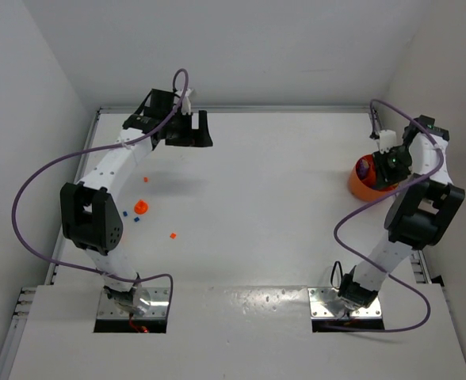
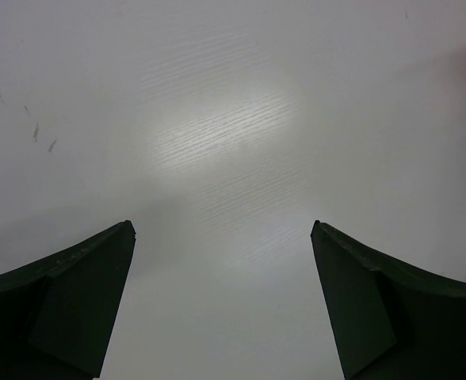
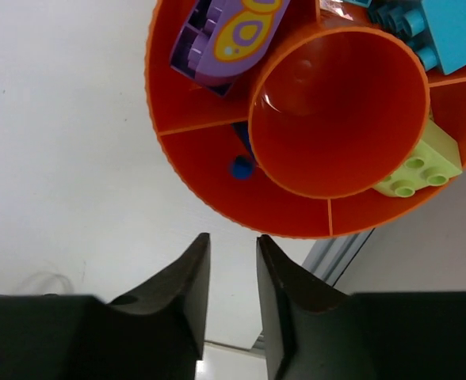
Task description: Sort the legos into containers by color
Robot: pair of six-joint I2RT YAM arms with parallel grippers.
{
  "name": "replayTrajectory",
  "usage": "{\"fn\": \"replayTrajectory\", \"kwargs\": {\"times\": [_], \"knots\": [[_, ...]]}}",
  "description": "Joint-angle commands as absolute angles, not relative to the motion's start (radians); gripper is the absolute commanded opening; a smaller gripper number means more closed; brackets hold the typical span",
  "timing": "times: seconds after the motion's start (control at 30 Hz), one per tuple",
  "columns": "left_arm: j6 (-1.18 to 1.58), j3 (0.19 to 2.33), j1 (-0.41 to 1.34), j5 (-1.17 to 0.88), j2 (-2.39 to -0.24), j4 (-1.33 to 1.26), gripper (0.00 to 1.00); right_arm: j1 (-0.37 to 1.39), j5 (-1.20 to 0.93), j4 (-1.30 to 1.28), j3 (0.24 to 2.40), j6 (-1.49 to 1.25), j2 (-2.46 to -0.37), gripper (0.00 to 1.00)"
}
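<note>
The left gripper (image 1: pixel 190 133) hangs open and empty over bare table a little left of centre, towards the back; in its wrist view the gripper (image 2: pixel 223 228) has wide-apart jaws with nothing between them. The right gripper (image 1: pixel 386 169) hovers at the large orange bowl (image 1: pixel 361 186) at the far right. In the right wrist view the gripper (image 3: pixel 233 241) has its jaws a narrow gap apart and empty, just short of the bowl's rim (image 3: pixel 217 212). A tiny blue lego (image 3: pixel 242 167) lies in one compartment. Loose legos lie left of centre: blue specks (image 1: pixel 124 214), an orange-red one (image 1: pixel 173 235) and another (image 1: pixel 145 180).
A small round orange cup (image 1: pixel 141 207) stands by the left arm. In the bowl are a round orange cup (image 3: pixel 336 111), a purple piece (image 3: pixel 225 39), a teal block (image 3: pixel 447 32) and a lime block (image 3: pixel 419 166). A metal rail (image 3: pixel 340 253) runs along the table's right edge.
</note>
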State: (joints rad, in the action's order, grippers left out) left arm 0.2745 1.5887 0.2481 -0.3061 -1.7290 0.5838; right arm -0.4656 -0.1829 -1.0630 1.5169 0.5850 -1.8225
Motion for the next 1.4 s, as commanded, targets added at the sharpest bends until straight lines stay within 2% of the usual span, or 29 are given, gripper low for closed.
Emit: {"fn": "replayTrajectory", "kwargs": {"times": [0.0, 0.2, 0.4, 0.67, 0.77, 0.93, 1.07, 1.2, 1.37], "knots": [[0.278, 1.626, 0.252, -0.282, -1.730, 0.577, 1.00, -0.471, -0.170, -1.040, 1.548, 0.568, -1.841, 0.31], [0.269, 1.617, 0.242, -0.273, -1.720, 0.577, 1.00, -0.471, -0.192, -1.063, 1.580, 0.568, -1.841, 0.34], [0.148, 1.548, 0.149, -0.273, -1.632, 0.657, 1.00, -0.428, -0.369, -1.123, 1.620, 0.543, -1.734, 0.33], [-0.161, 1.603, -0.177, -0.282, -1.687, 1.021, 0.66, -0.220, -0.472, -1.071, 1.508, 0.398, -1.674, 0.33], [-0.384, 1.585, -0.259, -0.333, -1.669, 1.130, 0.62, -0.152, -0.472, -1.014, 1.464, 0.353, -1.663, 0.33], [-0.639, 1.379, -0.282, -0.239, -1.524, 1.099, 0.65, -0.112, -0.483, -0.950, 1.415, 0.313, -1.663, 0.32], [-0.661, 1.227, -0.295, -0.163, -1.491, 0.990, 0.67, -0.092, -0.505, -0.917, 1.373, 0.285, -1.663, 0.32], [-0.518, 1.183, -0.295, -0.089, -1.570, 0.948, 0.51, -0.081, -0.505, -0.908, 1.350, 0.264, -1.640, 0.32], [-0.324, 1.100, -0.285, -0.063, -1.591, 0.853, 0.48, -0.081, -0.494, -0.899, 1.329, 0.255, -1.631, 0.31]]}}
